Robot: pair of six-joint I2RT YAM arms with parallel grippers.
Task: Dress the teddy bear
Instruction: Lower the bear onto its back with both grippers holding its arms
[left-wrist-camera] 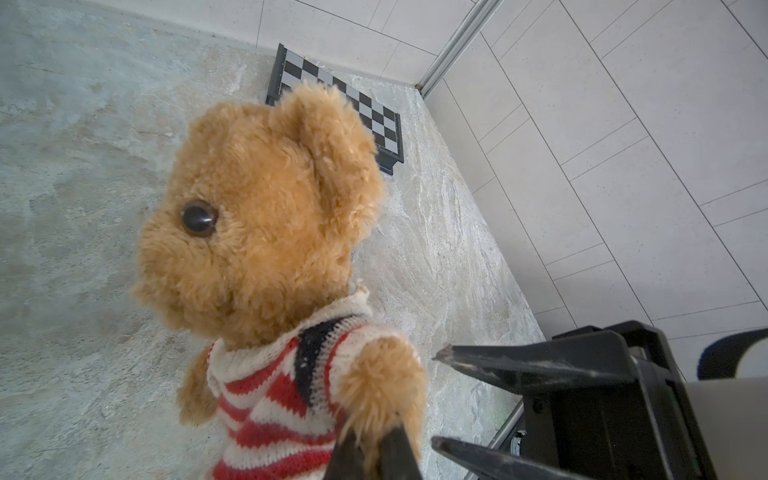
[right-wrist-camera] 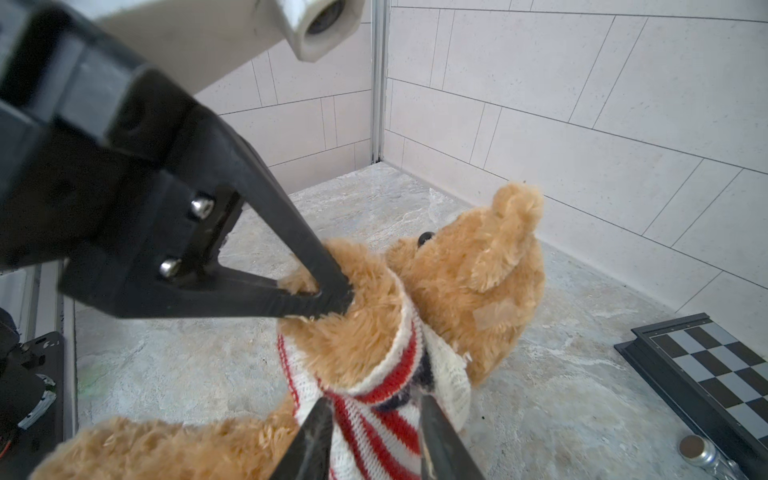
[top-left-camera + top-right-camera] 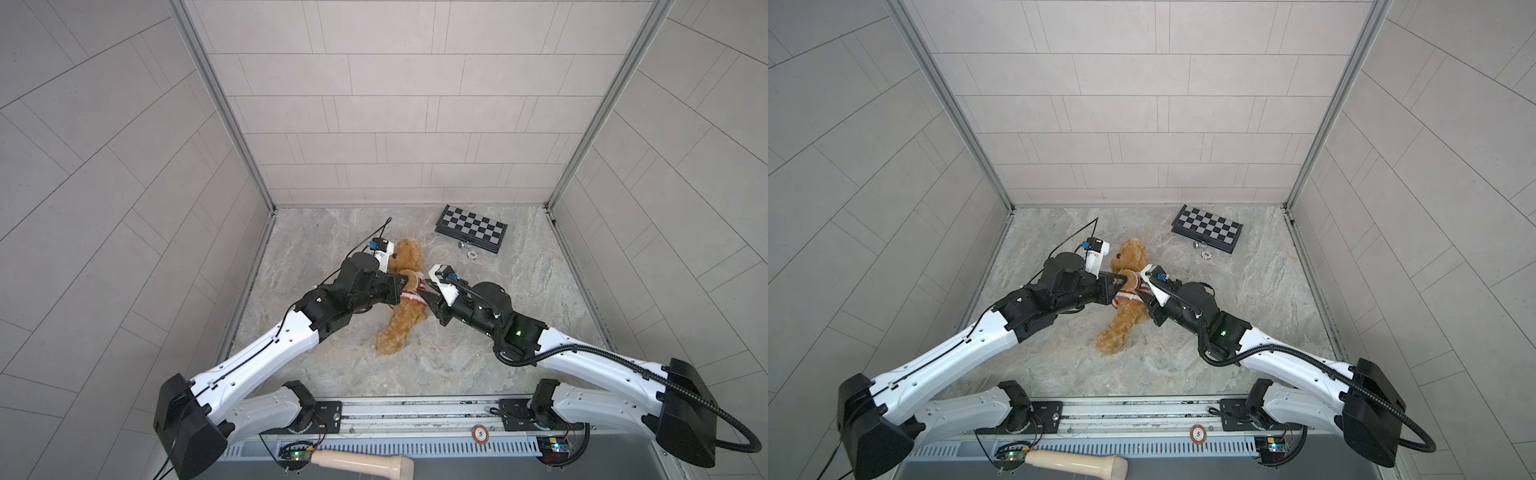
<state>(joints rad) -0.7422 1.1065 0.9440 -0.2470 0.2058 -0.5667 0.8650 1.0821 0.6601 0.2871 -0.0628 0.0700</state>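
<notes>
The teddy bear lies on the stone floor with its head toward the back wall. A red-and-white striped sweater is on its torso, and one furry arm sticks out of a sleeve. My left gripper is shut on that arm's paw. My right gripper is open at the bear's other side. Its fingers stand apart on either side of the striped fabric.
A folded chessboard lies at the back right, with a small chip and a metal piece in front of it. Tiled walls enclose the floor on three sides. A wooden handle lies below the front rail.
</notes>
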